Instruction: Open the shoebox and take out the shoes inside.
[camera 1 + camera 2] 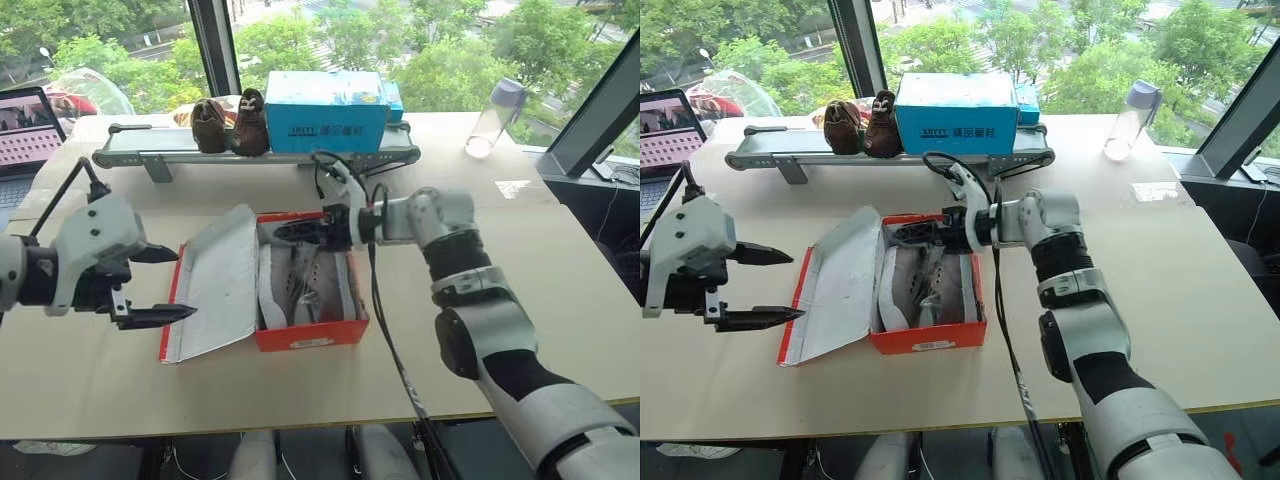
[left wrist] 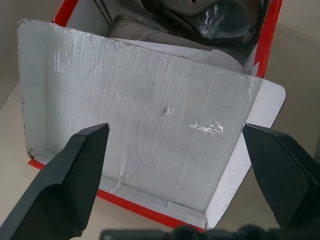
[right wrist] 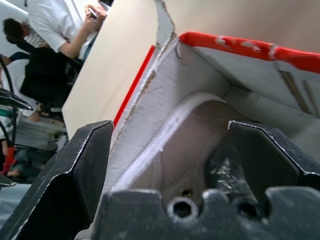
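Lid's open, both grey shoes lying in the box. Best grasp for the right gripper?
Probably the heel collar of the shoes at the far end of the shoebox, coming from above: the opening gives an edge to pinch and the walls block side approaches. The right gripper, open, hovers there.

The shoebox [image 1: 310, 335] was red cardboard, its lid [image 2: 145, 130] lined with matt white ribbed board carrying 2 glossy tape patches. The shoes [image 1: 305, 285] looked like soft grey canvas. The table [image 1: 560, 300] was smooth pale wood. Gripper fingers [image 2: 65, 185] were matt black plastic. The bottle [image 1: 495, 118] was clear plastic.
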`<state>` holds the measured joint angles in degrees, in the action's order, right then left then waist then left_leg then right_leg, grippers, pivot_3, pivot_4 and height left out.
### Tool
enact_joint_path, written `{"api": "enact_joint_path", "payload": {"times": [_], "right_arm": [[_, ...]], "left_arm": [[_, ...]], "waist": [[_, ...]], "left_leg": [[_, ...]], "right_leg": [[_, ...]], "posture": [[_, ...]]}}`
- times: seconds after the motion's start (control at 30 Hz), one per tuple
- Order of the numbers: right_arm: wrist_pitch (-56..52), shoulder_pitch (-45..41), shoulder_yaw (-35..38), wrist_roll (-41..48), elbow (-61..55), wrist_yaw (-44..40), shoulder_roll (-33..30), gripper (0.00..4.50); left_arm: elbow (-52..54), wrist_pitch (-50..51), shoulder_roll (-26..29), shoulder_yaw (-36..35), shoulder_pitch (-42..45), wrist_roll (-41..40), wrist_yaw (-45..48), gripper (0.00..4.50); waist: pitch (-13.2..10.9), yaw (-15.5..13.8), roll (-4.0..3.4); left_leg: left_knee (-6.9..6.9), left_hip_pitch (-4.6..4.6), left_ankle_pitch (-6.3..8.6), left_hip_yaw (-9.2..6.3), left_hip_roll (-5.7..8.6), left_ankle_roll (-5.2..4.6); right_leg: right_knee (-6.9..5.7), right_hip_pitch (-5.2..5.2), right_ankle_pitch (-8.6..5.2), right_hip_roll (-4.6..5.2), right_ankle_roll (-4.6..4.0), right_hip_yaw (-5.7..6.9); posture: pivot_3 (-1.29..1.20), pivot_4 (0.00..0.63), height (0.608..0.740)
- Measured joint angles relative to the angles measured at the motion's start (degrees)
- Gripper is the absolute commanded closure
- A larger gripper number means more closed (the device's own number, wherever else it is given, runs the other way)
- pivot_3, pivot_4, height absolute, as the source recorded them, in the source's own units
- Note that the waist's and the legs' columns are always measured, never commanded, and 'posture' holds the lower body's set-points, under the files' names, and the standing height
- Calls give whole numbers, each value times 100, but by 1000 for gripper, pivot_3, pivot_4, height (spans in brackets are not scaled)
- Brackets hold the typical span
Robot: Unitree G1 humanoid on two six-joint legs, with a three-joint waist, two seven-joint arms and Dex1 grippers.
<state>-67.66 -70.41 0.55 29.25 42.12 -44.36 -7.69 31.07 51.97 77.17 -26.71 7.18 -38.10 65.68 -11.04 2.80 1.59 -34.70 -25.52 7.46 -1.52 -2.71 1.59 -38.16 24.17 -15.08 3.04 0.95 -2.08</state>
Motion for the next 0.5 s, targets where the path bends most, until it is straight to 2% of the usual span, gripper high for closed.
{"api": "enact_joint_path", "payload": {"times": [0.27, 0.5], "right_arm": [[421, -75, -216, -318, 357, -192, 533, 68], [706, -127, -306, -575, 579, -454, 631, 68]], "left_arm": [[179, 235, -30, -209, -89, -36, -73, 0], [321, 369, -35, -327, -89, -73, -142, 0]], "waist": [[2, -13, 3], [6, -6, 8]], "left_leg": [[0, 0, 1, 0, 0, 2], [0, 8, 2, 1, -2, 3]], "right_leg": [[1, -2, 0, 0, 0, 0], [0, -5, 0, -1, 0, 0]], "posture": [[0, 150, 740], [0, 150, 740]]}}
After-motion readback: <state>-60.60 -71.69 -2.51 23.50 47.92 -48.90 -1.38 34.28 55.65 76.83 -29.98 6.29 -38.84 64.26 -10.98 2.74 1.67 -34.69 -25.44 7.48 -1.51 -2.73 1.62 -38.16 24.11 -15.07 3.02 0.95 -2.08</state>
